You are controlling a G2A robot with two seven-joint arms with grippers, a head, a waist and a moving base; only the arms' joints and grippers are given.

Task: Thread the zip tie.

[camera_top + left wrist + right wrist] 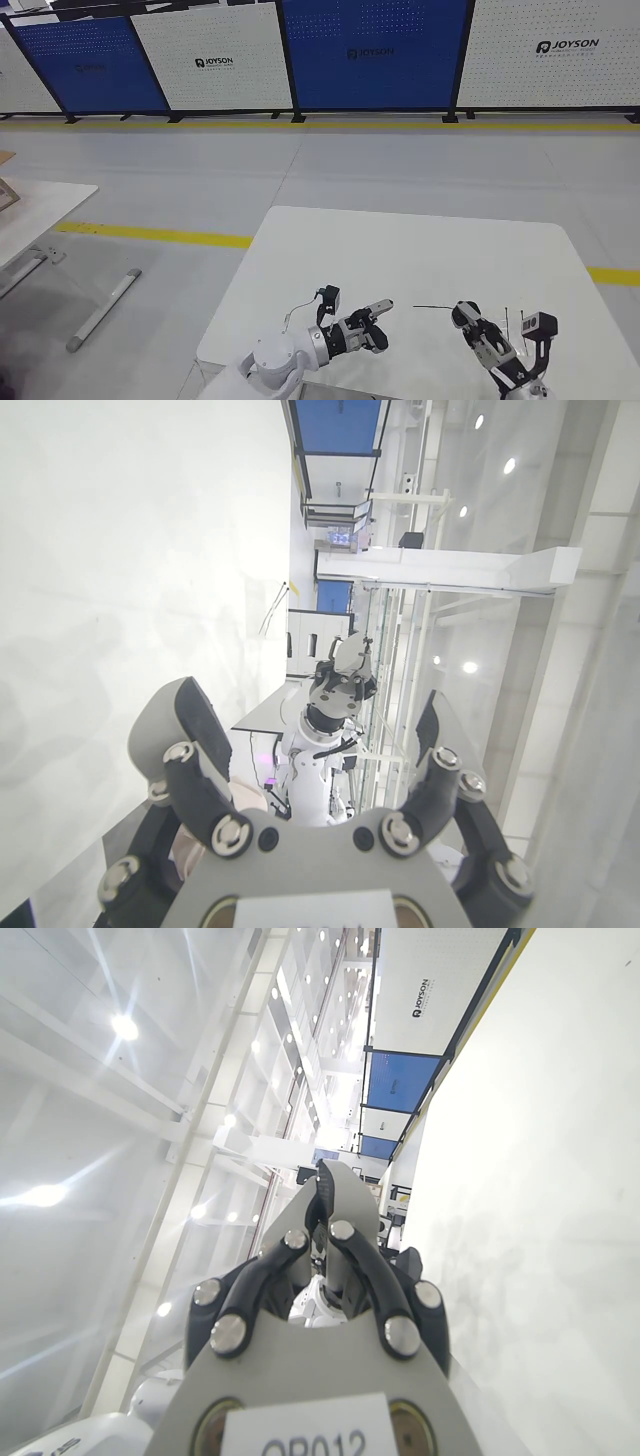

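A thin black zip tie (432, 308) sticks out over the white table (420, 250) from the tip of my right gripper (460, 313), pointing toward the other arm. In the right wrist view that gripper (320, 1173) has its pads pressed together, and the tie itself is hidden there. My left gripper (386, 304) faces it a short way off, apart from the tie's free end. Its fingers (200, 725) stand wide open with nothing between them, and the right gripper (357, 650) shows farther off between them.
Two more thin ties (507, 318) lie on the table beside the right arm, also seen as thin ties (272, 615) from the left wrist. Blue and white partition panels (370, 50) stand beyond the floor at the back. A second table (40, 210) is at far left.
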